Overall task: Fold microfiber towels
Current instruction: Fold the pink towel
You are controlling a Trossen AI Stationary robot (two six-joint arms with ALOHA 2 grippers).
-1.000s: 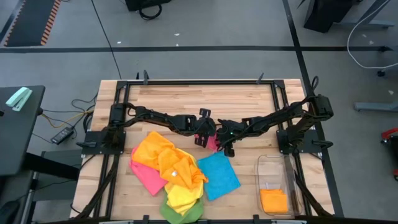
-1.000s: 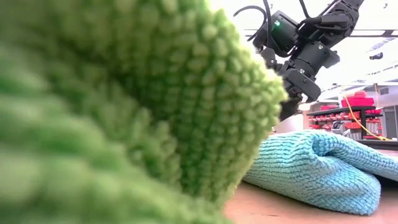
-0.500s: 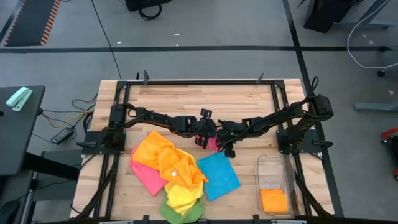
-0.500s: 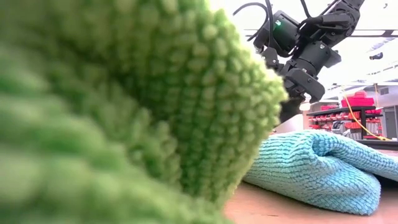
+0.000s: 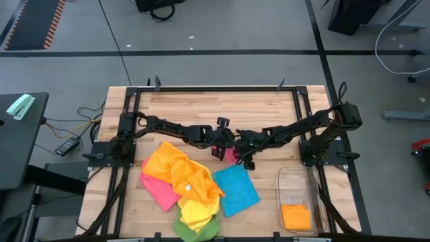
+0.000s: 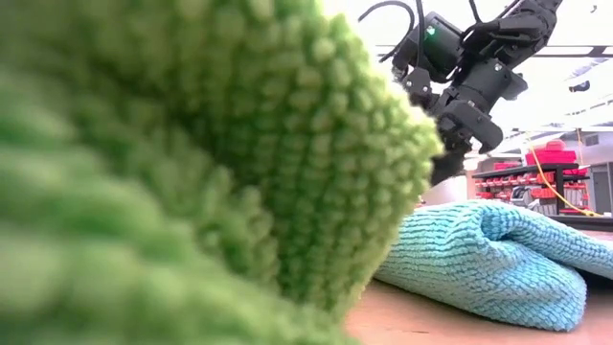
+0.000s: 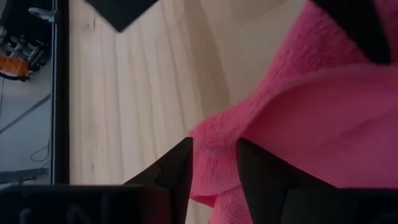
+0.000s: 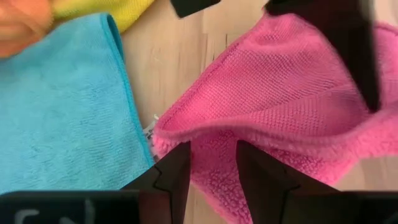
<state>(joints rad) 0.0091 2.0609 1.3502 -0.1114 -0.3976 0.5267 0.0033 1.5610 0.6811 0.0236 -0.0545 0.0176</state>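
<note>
My left gripper (image 7: 213, 168) and my right gripper (image 8: 212, 169) meet at the middle of the wooden table (image 5: 201, 104), each with its fingers a narrow gap apart and open over an edge of the same pink towel (image 5: 229, 154), a fuzzy looped cloth that lies in soft folds beneath them. Its long axis runs roughly from nine o'clock to three o'clock, from one gripper to the other.

At six o'clock from it lies the flat blue towel (image 5: 236, 189), ribbed and square, one edge toward twelve. Toward eight o'clock the orange towel (image 5: 176, 171), another pink one (image 5: 159, 191), a yellow one (image 5: 195, 213) and a green one (image 5: 198, 231) lie heaped. At four o'clock a clear plastic bin (image 5: 296, 199) holds a folded orange towel (image 5: 296, 216).

Since a second ago my wrists have shifted only slightly; the towels lie as before.
</note>
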